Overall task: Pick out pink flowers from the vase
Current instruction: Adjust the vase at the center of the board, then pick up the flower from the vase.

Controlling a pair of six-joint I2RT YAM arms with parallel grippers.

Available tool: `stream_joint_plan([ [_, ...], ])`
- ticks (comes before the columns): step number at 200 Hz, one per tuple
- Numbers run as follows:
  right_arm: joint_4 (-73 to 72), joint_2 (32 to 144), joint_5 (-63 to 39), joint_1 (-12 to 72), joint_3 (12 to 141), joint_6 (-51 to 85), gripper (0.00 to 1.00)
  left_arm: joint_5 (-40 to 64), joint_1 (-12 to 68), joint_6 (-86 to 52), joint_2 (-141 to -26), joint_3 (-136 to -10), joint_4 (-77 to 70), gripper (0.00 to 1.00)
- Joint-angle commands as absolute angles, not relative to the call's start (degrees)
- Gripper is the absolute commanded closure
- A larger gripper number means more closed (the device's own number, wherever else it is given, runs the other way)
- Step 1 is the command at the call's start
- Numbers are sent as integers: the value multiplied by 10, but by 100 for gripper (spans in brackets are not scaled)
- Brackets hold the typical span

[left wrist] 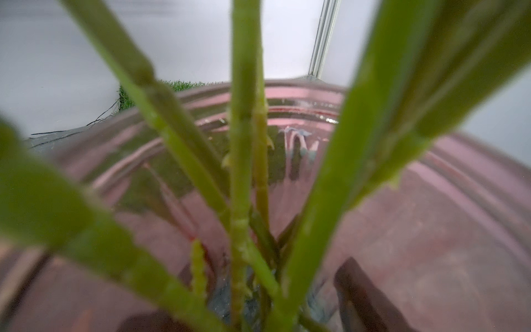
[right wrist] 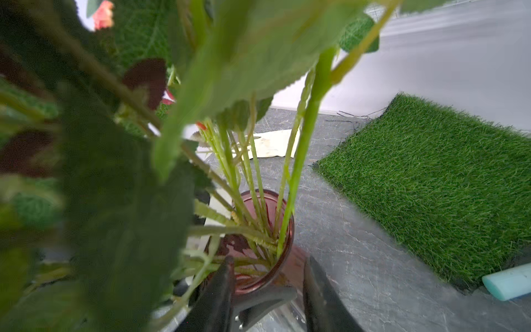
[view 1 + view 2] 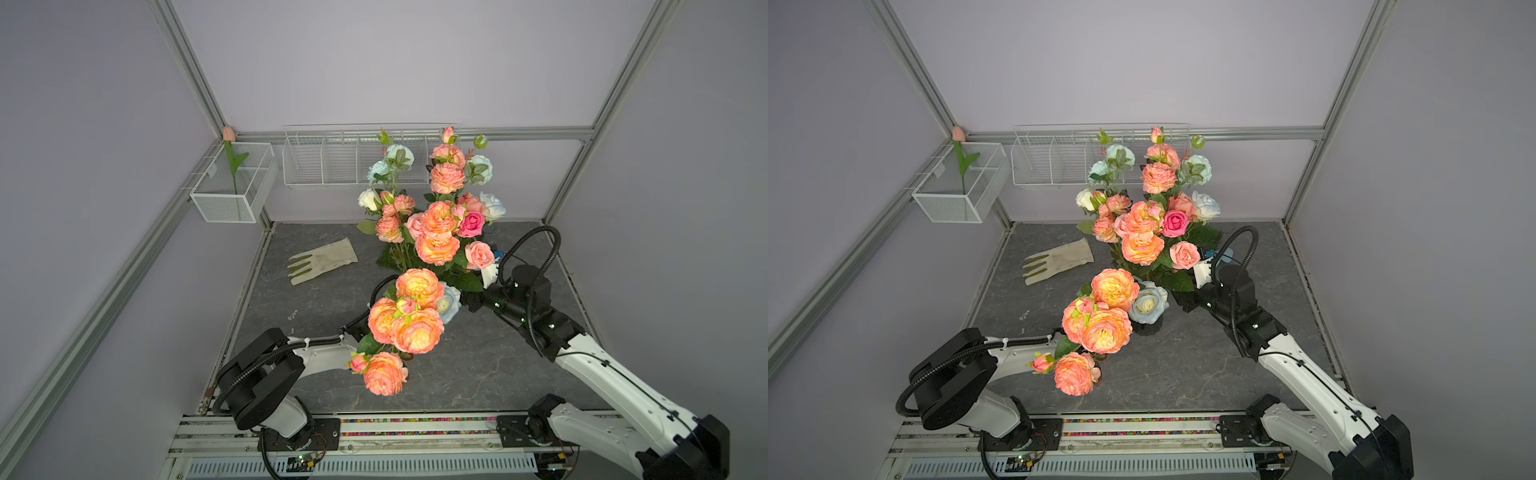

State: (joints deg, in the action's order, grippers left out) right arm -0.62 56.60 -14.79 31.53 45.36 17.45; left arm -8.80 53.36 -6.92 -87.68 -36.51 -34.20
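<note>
Here, right hand (image 2: 269,260) straddles the vase (image 2: 289,230).

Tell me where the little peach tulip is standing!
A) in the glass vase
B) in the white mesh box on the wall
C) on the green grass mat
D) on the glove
B: the tulip stands all by itself in the white mesh box that hangs in the back corner, away from the big bunch of flowers.
</note>
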Motion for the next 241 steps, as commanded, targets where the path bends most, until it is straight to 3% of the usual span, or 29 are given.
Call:
stream_joint_plan([
  [1, 23, 565, -143, 324, 441, 159, 58, -65, 535, -91, -891, -338, -233, 100],
  [94, -50, 641, -161, 330, 520, 168, 60, -54, 536, -95, -896, -336, -242, 100],
  [218, -152, 702, -190, 331, 530, 250, 65, -40, 535, -94, -901, -343, -243, 100],
  [241, -151, 706, -193, 331, 537, 252, 74, -45, 534, -98, -901, -343, -246, 100],
])
